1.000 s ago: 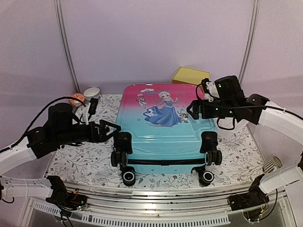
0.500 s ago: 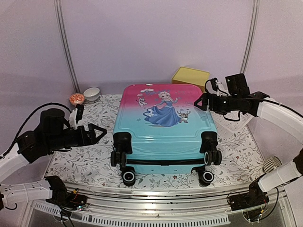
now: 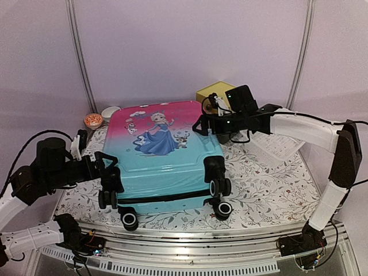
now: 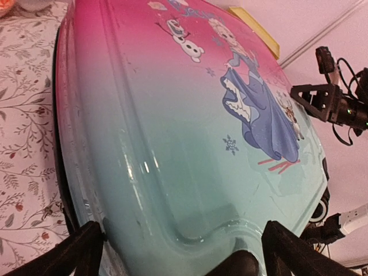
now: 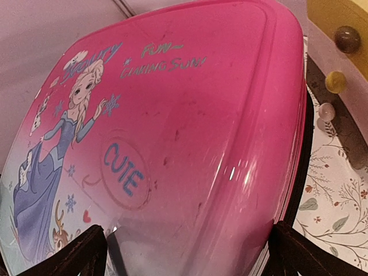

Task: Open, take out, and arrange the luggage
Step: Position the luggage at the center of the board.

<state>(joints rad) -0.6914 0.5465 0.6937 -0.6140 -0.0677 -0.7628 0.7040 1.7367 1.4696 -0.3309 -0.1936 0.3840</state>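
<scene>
The luggage [image 3: 164, 155] lies flat on the table, closed, with the pink end far and the turquoise wheeled end near. Its printed shell fills the left wrist view [image 4: 172, 144] and the right wrist view [image 5: 190, 115]. My left gripper [image 3: 107, 165] is open at the near-left corner, beside a wheel, and its fingers straddle the turquoise edge [image 4: 184, 253]. My right gripper [image 3: 201, 125] is open at the far-right pink corner, with the shell between its spread fingers [image 5: 187, 256]. The black zipper band runs along the side [image 5: 299, 149].
A yellow-topped drawer box [image 3: 215, 92] stands right behind the luggage's far-right corner, its knobs close by [image 5: 339, 37]. Two small bowls [image 3: 93, 120] sit at the far left. A paper sheet [image 3: 279, 146] lies at the right on the floral cloth [image 3: 270, 184].
The luggage has slid left and turned slightly. The right arm has swung left with it, staying at the pink corner. The left arm has drawn back to the left.
</scene>
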